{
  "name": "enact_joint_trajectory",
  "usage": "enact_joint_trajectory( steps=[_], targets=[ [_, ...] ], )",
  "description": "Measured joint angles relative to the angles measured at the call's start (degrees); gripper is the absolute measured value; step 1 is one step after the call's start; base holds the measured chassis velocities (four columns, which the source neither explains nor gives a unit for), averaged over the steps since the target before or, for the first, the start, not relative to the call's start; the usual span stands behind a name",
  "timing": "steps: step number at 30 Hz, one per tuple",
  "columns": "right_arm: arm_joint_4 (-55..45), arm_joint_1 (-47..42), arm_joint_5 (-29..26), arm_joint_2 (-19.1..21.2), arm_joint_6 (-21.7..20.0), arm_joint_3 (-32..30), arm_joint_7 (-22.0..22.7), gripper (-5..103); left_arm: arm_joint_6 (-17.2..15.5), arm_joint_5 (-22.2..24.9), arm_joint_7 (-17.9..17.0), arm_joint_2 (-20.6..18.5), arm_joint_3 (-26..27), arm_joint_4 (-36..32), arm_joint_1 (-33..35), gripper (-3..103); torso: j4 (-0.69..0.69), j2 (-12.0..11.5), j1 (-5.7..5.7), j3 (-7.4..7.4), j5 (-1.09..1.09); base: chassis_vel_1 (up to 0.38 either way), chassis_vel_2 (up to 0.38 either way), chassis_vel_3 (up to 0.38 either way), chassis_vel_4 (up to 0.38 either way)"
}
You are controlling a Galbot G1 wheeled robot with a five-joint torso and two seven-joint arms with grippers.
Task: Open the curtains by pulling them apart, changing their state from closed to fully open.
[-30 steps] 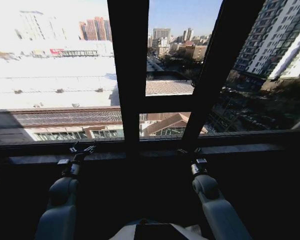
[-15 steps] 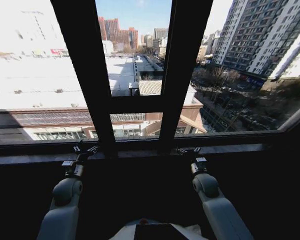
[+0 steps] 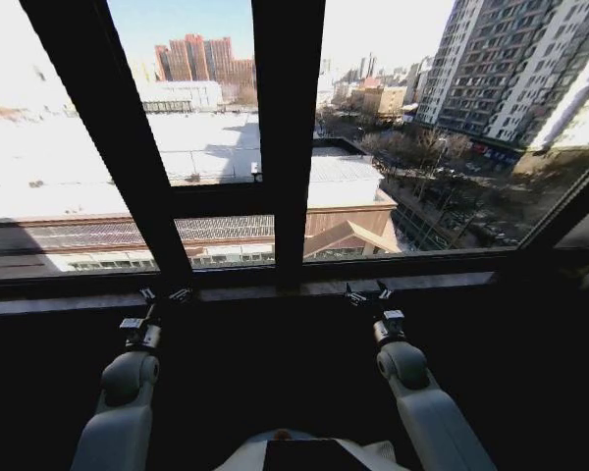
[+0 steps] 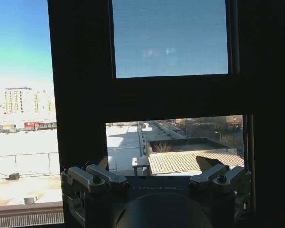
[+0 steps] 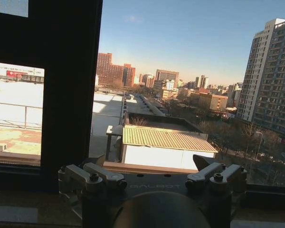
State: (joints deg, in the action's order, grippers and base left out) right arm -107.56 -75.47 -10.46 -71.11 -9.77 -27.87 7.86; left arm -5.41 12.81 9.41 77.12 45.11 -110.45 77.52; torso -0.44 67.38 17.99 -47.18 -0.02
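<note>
Along the window sill (image 3: 275,290), both grippers hang low and hold nothing: the left gripper (image 3: 165,294) near the left dark frame bar (image 3: 108,147), the right gripper (image 3: 369,292) just right of the middle bar (image 3: 287,128). Each has its fingers spread apart, as both wrist views show, with only city rooftops between them. No sheer fabric crosses the glass in any view, so where the curtains hang cannot be told; judging by the bare panes, the opening looks finished or nearly so.
</note>
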Motion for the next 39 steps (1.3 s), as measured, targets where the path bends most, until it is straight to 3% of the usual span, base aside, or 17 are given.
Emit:
enact_joint_trajectory(
  steps=[12, 29, 39],
  targets=[
    [-0.5, -0.6, -0.2, 0.0, 0.0, -0.2, 0.2, 100, 1.1, 0.2, 0.4, 0.0, 1.6, 0.5, 0.8, 100, 0.01, 0.0, -0.01, 0.0, 0.02, 0.31, -0.269, -0.328, 0.276],
    [-1.7, -2.3, -0.1, 0.3, 1.6, -1.7, 0.2, 100, 2.4, 0.1, 0.9, 0.7, 1.4, -0.6, 1.6, 100, 0.0, 0.0, 0.08, -0.03, 0.03, 0.102, -0.278, -0.114, 0.286],
    [-1.2, -2.3, 0.0, 0.2, 2.4, -1.9, 0.0, 100, 2.4, 0.3, 0.9, 0.6, 1.6, -0.9, 1.5, 100, 0.0, 0.0, -0.01, 0.0, 0.04, 0.273, -0.35, -0.283, 0.352]
  ],
)
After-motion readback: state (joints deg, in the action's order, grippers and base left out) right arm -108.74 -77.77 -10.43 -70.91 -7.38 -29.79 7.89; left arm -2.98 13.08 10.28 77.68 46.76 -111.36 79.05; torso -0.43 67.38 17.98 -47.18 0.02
